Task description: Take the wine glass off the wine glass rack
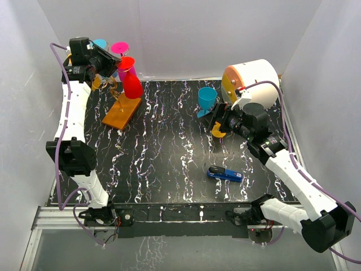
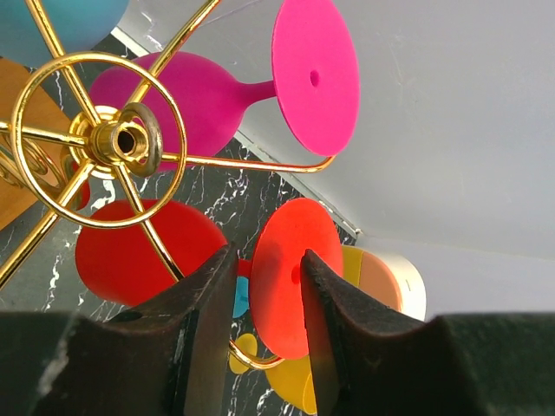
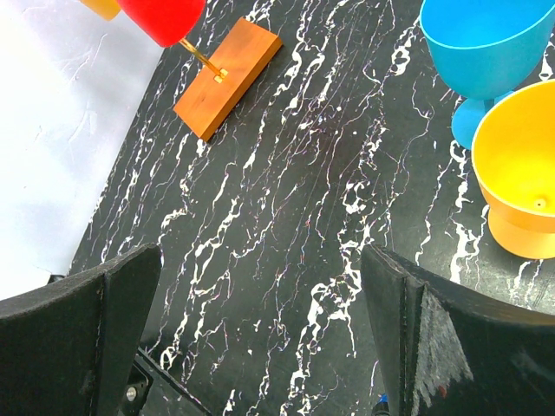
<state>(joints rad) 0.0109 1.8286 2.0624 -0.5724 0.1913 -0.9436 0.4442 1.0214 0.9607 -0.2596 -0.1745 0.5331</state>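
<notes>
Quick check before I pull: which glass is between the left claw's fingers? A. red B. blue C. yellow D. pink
A: the left wrist view shows the flat foot of the red glass between the fingers of the left claw, while the pink glass hangs clear of them.

In your left wrist view, one finger of the left claw (image 2: 266, 258) hides the stem of the red wine glass (image 2: 113, 260). Only the right finger overlaps the rim of its foot, so you cannot tell whether its pad touches it. Beyond that claw, the blue glass (image 2: 87, 17) is cut by the top edge, and the wine glass rack (image 2: 95, 139) loses its base at the side edge. The yellow glass (image 2: 290, 386) sits mostly behind the fingers. From above, this claw's fingertips are lost among glasses and wire. Ahead of the right claw (image 3: 260, 260), frame edges cut the red wine glass and the yellow glass. Behind it, a small blue object (image 1: 225, 174) on the counter (image 1: 169, 158) is too small to name.
</notes>
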